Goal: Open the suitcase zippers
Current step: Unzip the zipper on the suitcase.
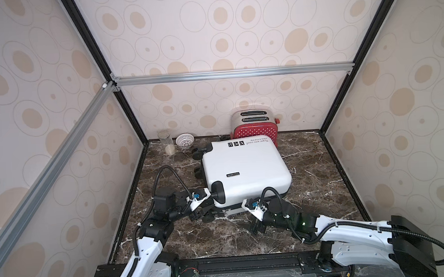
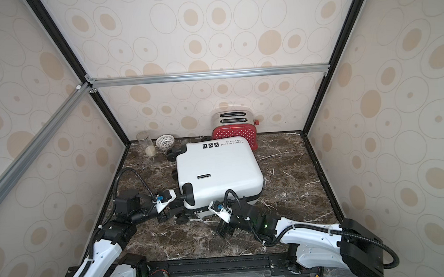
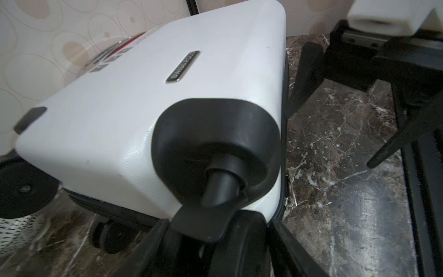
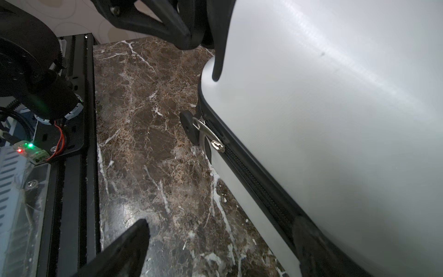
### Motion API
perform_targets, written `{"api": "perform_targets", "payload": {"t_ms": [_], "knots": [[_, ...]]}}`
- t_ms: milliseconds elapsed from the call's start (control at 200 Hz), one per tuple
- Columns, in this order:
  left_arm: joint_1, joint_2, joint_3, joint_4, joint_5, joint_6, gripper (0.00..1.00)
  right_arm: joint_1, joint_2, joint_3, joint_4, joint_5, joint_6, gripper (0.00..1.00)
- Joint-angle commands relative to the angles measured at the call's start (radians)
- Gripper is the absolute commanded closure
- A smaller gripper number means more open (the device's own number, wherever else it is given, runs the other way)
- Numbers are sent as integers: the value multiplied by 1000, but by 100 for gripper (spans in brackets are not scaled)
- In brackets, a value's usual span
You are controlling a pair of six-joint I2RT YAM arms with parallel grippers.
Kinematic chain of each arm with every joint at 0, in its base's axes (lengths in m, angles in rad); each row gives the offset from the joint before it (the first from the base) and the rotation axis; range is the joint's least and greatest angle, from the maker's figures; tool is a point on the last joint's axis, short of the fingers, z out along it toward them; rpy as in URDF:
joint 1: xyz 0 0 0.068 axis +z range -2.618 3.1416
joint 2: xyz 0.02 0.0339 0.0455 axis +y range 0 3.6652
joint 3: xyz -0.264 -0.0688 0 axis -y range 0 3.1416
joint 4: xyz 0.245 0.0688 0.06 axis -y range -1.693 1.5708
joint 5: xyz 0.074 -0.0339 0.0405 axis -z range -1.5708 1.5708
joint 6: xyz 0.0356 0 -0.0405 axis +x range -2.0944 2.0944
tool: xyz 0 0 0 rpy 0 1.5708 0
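Suitcase: The white suitcase is laid flat in the middle of the marble table. The red toaster is just behind it at 12 o'clock.
Shell: The shell is judged to be hard, smooth and slippery, so it is a poor place to be gripped. The case looks light enough to be slid when a pull is tugged.
Zippers: The black zippers are seen as a band round the side, between the two white halves. The part in view looks closed.
Where to hold: The small metal pull looks thin and floppy. It is best pinched by its flat tab. It is found on the near side, close to the case's 7 o'clock corner.
Left gripper: The left gripper is set at that 7 o'clock corner. A black wheel is seen between its fingers. Whether the wheel is squeezed cannot be told.
Right gripper: The right gripper is held low at the case's 6 o'clock side. Its fingers are spread wide and nothing is held.
Pull and fingers: The pull is not between the right fingers yet. It is seen at about 10 o'clock from them in the top views. One finger is right by the band.
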Motion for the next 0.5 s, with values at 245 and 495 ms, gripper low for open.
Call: {"api": "perform_targets", "payload": {"t_ms": [245, 495], "knots": [[-97, 41, 39, 69, 74, -57, 84, -8, -52, -54, 138, 250, 7, 10], [-115, 33, 63, 245, 85, -170, 94, 4, -156, -72, -70, 44, 183, 27]]}}
